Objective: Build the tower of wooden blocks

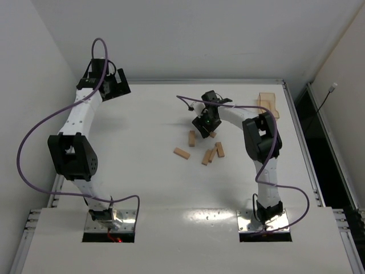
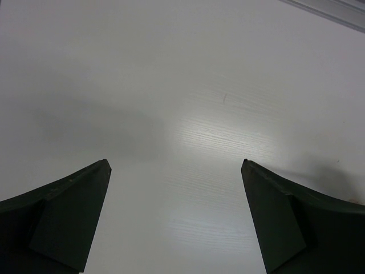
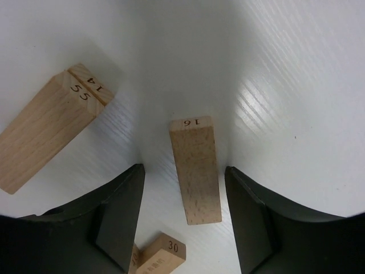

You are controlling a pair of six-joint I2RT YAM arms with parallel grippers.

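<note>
**While only two blocks are stacked, the right gripper straddles one loose block**

Where the white table (image 1: 148,188) fills most of the top view, the left arm (image 1: 74,154) runs up the left side. The right arm (image 1: 262,148) bends in from the lower right toward the centre. One translucent tan tray (image 1: 268,104) lies flat at the upper right, well apart from the blocks.

The wood blocks (image 1: 182,153) lie scattered just below centre, two of them stacked. About six tan pieces can be counted there, some touching, one partly hidden under the right gripper (image 1: 202,124).

The right wrist view shows at least five blocks:
- The block marked 16 (image 3: 195,171) lies flat at centre.
- A pair marked 55 and 14 (image 3: 48,128) is stacked, 55 on top, at the upper left.
- The block marked 30 (image 3: 162,254) sits at the bottom edge with a sliver of another beside it.

The right gripper (image 3: 183,169) has its fingers (image 3: 122,217) spread. Block 16 lies between them, with a strip of table on each side.

The left gripper (image 2: 175,162), at the upper left of the top view, also has its fingers apart, over bare table.
</note>
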